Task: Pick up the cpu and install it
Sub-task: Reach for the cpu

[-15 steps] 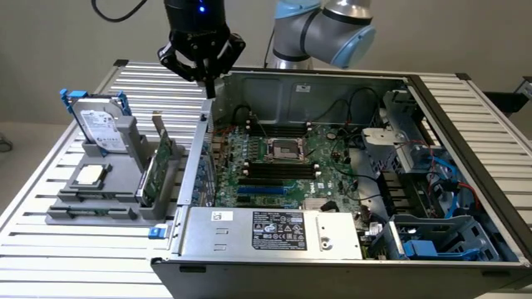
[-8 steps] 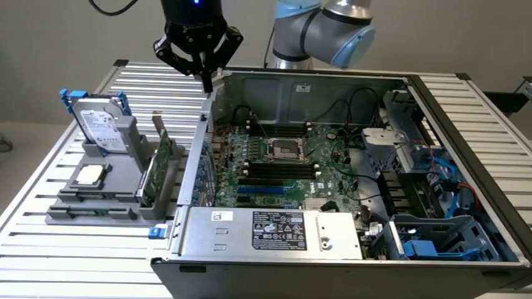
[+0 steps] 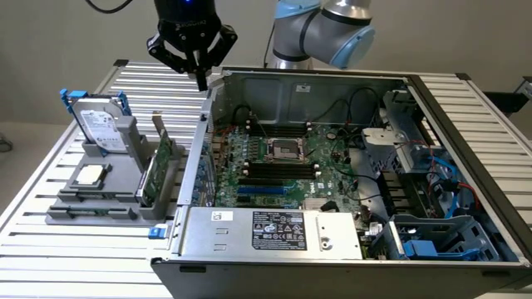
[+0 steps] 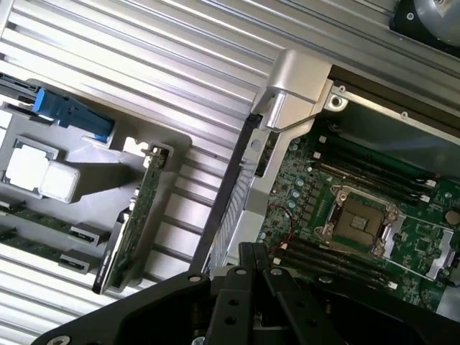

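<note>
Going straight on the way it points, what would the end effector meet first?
Probably the computer case's side wall near its rear corner; the end effector hangs almost over that edge. Depth is unclear: it might land on the slatted table.

No text could be read; the print on the black label (image 3: 280, 230) of the silver metal box (image 3: 337, 240) was too small.

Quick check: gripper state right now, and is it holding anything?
Gripper: shut, holding nothing, above the computer case's edge; the cpu lies on the grey holder.
</note>
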`<action>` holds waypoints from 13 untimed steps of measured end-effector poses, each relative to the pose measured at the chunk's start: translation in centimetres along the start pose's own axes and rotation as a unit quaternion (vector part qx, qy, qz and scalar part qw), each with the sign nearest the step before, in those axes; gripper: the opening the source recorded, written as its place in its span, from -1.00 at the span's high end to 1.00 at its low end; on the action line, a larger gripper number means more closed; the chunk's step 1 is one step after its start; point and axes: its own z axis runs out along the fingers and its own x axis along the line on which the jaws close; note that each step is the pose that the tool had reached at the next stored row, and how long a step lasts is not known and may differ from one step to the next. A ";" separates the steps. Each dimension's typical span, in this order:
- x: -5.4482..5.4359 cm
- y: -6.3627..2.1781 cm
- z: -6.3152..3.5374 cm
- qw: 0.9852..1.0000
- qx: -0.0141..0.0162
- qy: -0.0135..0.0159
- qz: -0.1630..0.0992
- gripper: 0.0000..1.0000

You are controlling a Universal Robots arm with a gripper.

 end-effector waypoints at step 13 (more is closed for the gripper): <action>2.1 0.79 -0.19 1.000 -0.014 0.008 0.005 0.79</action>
